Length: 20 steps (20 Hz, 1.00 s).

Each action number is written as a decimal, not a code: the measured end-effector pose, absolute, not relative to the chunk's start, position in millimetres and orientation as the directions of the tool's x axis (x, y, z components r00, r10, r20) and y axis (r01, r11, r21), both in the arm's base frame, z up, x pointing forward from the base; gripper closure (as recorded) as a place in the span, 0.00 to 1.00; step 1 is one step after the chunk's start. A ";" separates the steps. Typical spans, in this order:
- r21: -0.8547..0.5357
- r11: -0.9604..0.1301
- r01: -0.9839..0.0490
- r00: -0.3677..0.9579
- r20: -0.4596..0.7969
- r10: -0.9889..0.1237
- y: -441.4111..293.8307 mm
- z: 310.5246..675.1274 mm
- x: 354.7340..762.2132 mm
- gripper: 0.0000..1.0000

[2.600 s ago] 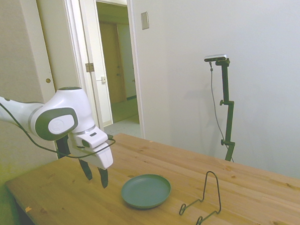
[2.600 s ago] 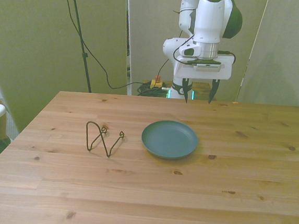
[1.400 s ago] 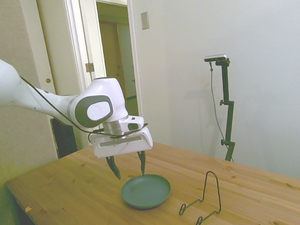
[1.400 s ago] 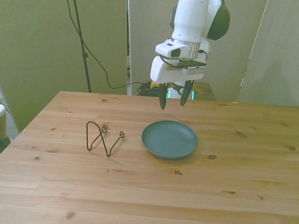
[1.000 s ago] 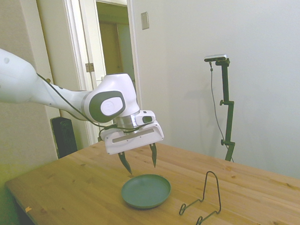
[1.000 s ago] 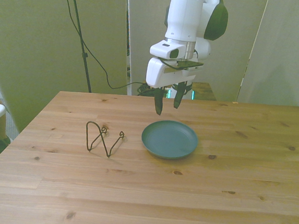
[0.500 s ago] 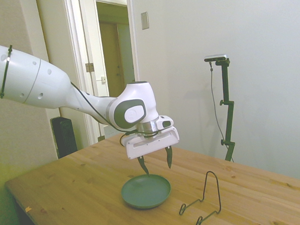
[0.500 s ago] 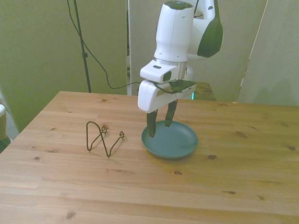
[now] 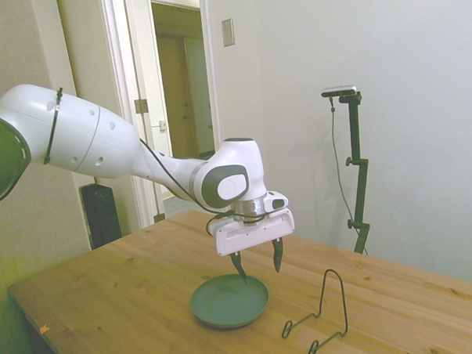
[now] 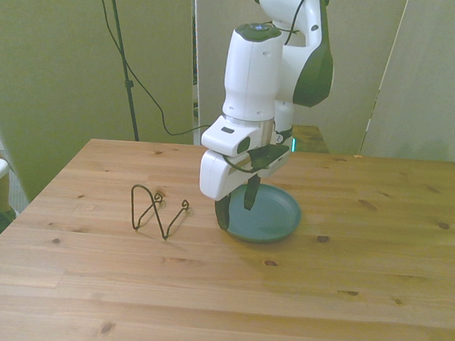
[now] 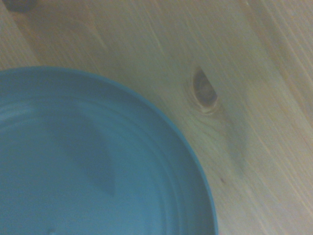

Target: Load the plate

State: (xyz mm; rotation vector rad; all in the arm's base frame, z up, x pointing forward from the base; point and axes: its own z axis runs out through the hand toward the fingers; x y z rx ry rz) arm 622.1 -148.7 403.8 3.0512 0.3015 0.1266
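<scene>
Right over the plate's rim now hangs the gripper [image 9: 256,262], fingers spread wide with nothing between them, tips pointing down. Seen from the side, one dark fingertip [image 9: 239,268] dips toward the plate's far edge, while the other sits out past the rim on the wire stand's side. Whether either tip touches the plate, I cannot tell from where I stand.

Half a second back the gripper was higher and a little nearer the door; it has come down and slid further across, and the white arm [image 9: 104,144] is stretched out lower behind it. In the front view the gripper [image 10: 235,205] now covers the plate's edge on the front view's left, where a moment ago that edge was only partly hidden.

The plate [image 9: 229,300] has not budged: flat on the wooden table [image 9: 113,297], grey-green, nothing on it, about mid-table. From across the table its rim [image 10: 275,222] shows clear on the front view's right. The wrist camera catches the plate [image 11: 88,161] up close, smooth and bare, with a dark knot [image 11: 204,90] in the wood just beside it.

The wire stand [image 9: 322,314] stays upright, near the plate but apart from it, same spot as before, off on the front view's left [image 10: 156,210].
</scene>
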 end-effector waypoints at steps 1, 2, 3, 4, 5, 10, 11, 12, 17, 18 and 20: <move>0.071 -0.977 0.199 0.977 0.066 0.204 -148.9 399.7 624.1 0.00; 0.059 -0.977 0.206 0.976 0.058 0.209 -149.5 396.9 626.5 0.00; 0.036 -0.977 0.209 0.976 0.049 0.210 -150.0 394.1 628.1 0.00; 0.010 -0.977 0.213 0.976 0.038 0.213 -151.0 392.5 630.1 0.00; -0.013 -0.977 0.211 0.977 0.027 0.211 -153.0 391.1 632.0 0.00; -0.097 -0.978 0.186 0.981 -0.031 0.190 -171.0 381.7 644.4 0.00; -0.109 -0.977 0.183 0.981 -0.049 0.189 -173.5 378.6 647.3 0.00; -0.119 -0.976 0.181 0.980 -0.065 0.189 -174.9 375.1 650.8 0.00; -0.193 -0.960 0.201 0.969 -0.104 0.224 -167.2 359.5 667.2 0.00; -0.202 -0.957 0.208 0.967 -0.104 0.232 -165.4 358.7 669.7 0.00; -0.222 -0.950 0.218 0.961 -0.118 0.249 -162.5 357.5 672.2 0.00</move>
